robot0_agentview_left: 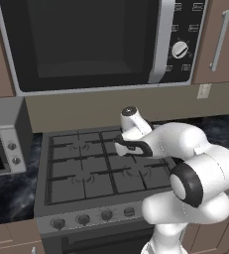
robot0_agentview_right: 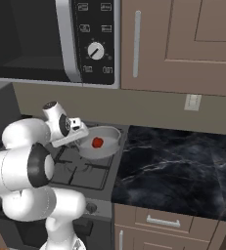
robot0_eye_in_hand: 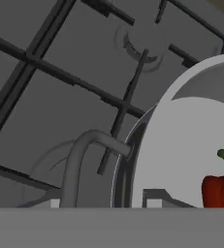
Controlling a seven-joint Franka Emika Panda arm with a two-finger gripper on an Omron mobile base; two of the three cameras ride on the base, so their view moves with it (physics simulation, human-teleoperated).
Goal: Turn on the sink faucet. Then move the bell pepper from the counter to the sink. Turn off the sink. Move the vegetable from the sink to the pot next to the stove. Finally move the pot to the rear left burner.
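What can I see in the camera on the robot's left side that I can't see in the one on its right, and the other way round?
Left base view alone: the stove's full set of grates, its row of front knobs, and a small appliance on the counter to the left.

Right base view alone: the pot over the stove's right rear corner with the red bell pepper inside it, and a wide stretch of black marble counter.

Both share: the white arm, the microwave above, the wall outlet and brown cabinets.
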